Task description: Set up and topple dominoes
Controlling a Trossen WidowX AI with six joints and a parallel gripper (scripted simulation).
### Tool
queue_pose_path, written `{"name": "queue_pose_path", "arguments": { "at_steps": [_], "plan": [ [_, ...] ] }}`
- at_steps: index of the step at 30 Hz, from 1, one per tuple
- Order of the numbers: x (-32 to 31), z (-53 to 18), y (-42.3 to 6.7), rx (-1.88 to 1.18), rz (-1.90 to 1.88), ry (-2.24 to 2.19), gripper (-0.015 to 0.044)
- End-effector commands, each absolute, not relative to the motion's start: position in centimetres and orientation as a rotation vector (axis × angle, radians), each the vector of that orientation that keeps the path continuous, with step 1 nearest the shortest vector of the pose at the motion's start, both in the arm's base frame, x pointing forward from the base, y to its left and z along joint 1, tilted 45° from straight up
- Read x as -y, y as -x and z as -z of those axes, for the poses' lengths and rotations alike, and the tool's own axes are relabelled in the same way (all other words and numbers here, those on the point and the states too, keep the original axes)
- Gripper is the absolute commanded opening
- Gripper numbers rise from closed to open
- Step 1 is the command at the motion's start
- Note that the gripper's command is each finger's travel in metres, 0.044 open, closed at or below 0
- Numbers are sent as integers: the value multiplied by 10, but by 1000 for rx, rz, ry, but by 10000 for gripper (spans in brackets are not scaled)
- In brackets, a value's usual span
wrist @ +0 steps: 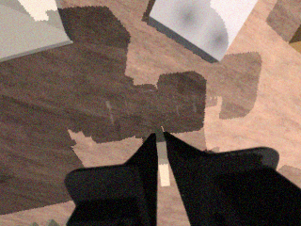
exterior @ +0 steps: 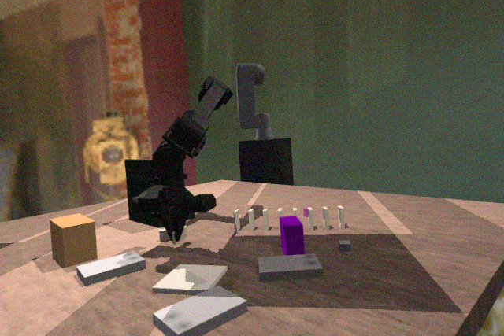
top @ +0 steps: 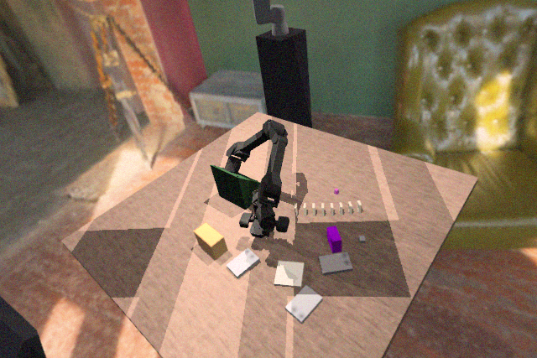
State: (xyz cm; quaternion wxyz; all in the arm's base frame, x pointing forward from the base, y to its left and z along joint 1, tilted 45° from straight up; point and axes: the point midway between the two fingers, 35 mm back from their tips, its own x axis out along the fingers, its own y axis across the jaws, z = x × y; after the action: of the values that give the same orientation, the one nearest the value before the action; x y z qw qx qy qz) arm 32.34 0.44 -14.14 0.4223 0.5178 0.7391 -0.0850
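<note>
A row of several cream dominoes [top: 331,208] [exterior: 294,217] stands upright near the middle of the table [top: 195,310]. My gripper [top: 261,232] [exterior: 175,236] [wrist: 159,136] is down at the table surface, left of the row's left end and apart from it. It is shut on a loose cream domino [wrist: 163,165], whose thin edge shows between the black fingers in the wrist view. In the exterior view a second loose domino [exterior: 164,235] lies flat just beside the fingertips.
A yellow cube [top: 210,239] [exterior: 73,238], a dark green box [top: 232,187] [exterior: 138,193], a purple block [top: 334,239] [exterior: 291,234] and a small grey cube [top: 362,238] [exterior: 344,245] stand around. Several flat slabs [top: 242,262] [top: 289,272] [top: 335,262] [wrist: 198,19] lie in front.
</note>
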Motion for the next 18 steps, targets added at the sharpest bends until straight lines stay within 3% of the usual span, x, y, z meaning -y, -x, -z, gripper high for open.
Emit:
{"name": "queue_pose_path", "arguments": {
  "at_steps": [1,9,18],
  "plan": [
    [28,110,-330,-1827,213,-1293,21],
    [92,39,-334,-1826,218,-1290,21],
    [93,35,-357,-1810,114,-1210,21]
  ]
}}
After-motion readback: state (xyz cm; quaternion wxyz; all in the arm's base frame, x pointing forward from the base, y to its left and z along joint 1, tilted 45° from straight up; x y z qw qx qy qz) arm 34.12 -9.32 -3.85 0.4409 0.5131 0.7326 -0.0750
